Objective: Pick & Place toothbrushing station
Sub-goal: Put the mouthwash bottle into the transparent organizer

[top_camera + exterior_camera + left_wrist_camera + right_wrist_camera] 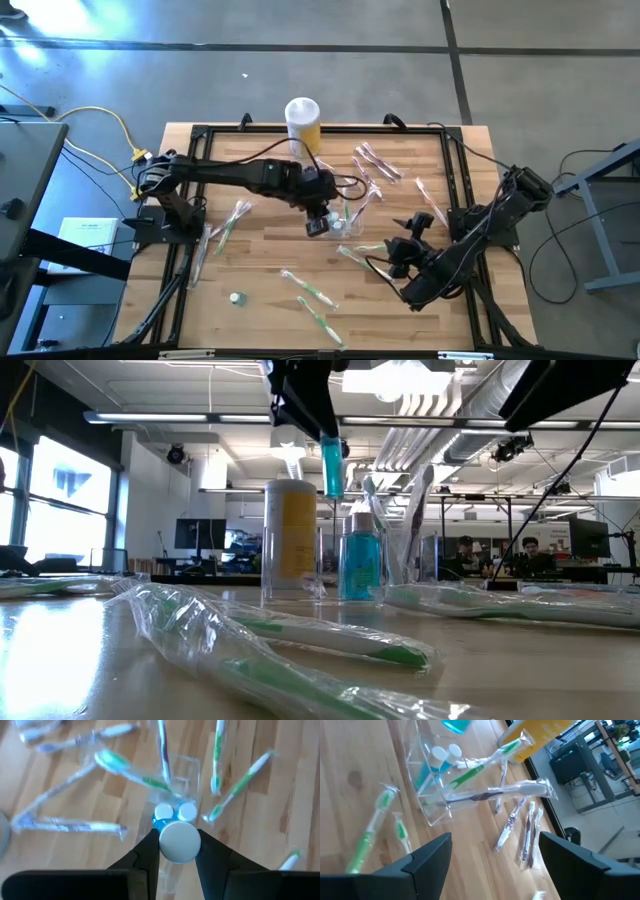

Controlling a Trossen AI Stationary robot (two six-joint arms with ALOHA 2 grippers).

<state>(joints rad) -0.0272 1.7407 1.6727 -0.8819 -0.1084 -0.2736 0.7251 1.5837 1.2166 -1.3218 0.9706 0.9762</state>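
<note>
holder (345,224) sits mid-surface (270,270), just under the left gripper (318,226). thin clear plastic: likely light, stiff, slick, tips easily; grab a wall or rim. stands upright, long axis not clear. left jaws clamp a small blue bottle (332,466) above it; right gripper (402,250) nearby, jaws wide, empty.

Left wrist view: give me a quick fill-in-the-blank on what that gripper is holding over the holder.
1. The left gripper is shut on a small blue bottle with a ____ cap.
2. The bottle hangs directly above the clear ____ station.
3. ____ capped bottles already stand inside the station.
4. The right gripper waits with its fingers ____.

Missing words: white; toothbrushing; two; open
</note>
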